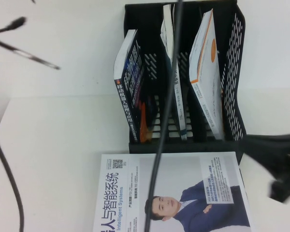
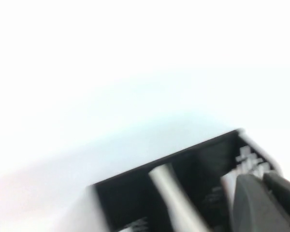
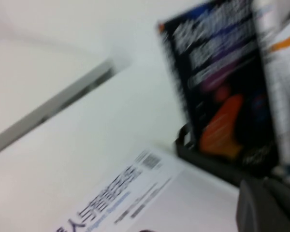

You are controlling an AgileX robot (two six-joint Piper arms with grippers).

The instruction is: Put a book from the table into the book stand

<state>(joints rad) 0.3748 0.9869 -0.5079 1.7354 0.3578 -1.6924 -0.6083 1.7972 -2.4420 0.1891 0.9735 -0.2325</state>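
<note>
A white book point(image 1: 174, 193) with a man in a dark suit on its cover lies flat on the table, just in front of the black book stand point(image 1: 234, 58). It also shows in the right wrist view point(image 3: 135, 193). The stand holds a dark blue book point(image 1: 130, 87) in its left slot, a thin white one point(image 1: 170, 53) in the middle and a white-and-orange one point(image 1: 205, 63) on the right. My right gripper point(image 1: 280, 166) hovers at the book's right edge, fingers together and empty point(image 3: 268, 208). My left gripper point(image 2: 266, 203) shows only in its wrist view, shut and empty, high above the table.
A black cable point(image 1: 164, 116) hangs across the middle of the high view, over the stand and the book. More cables point(image 1: 9, 183) run along the left edge. The table is white, with a wall behind the stand.
</note>
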